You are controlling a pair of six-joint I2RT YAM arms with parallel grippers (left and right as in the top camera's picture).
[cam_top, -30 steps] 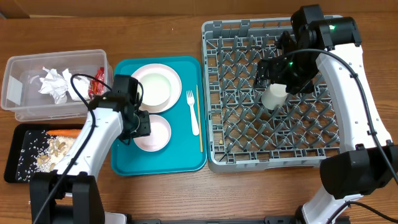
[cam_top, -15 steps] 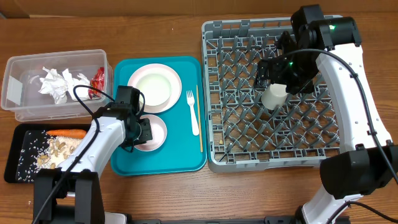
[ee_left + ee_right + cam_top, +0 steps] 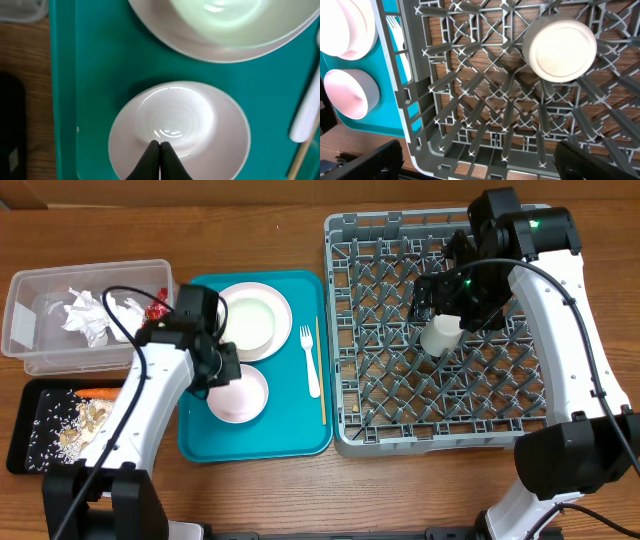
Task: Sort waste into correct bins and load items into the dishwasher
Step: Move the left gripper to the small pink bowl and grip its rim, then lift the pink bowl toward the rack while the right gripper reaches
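My left gripper [image 3: 224, 369] is shut, its black fingertips [image 3: 160, 145] pressed together over the inside of a small white bowl [image 3: 200, 125] on the teal tray [image 3: 255, 442]. Nothing shows between them. Just behind the bowl [image 3: 243, 394] lies the round pale plate [image 3: 250, 320]. A white fork [image 3: 310, 362] and a thin wooden stick [image 3: 320, 370] lie to the right on the tray. My right gripper [image 3: 485, 167] hangs open above the grey dish rack [image 3: 350, 330], holding nothing. A small white cup [image 3: 561, 47] stands upside down among the pegs.
The clear tub [image 3: 25, 330] at the far left holds crumpled napkins [image 3: 90, 315] and a red wrapper [image 3: 157, 308]. In front of it, the black tray [image 3: 20, 450] holds rice, beige scraps and a carrot [image 3: 100, 393].
My left gripper has closed from partly open to fully shut over the small bowl, and its wrist has shifted slightly towards the back. The right arm has not moved.
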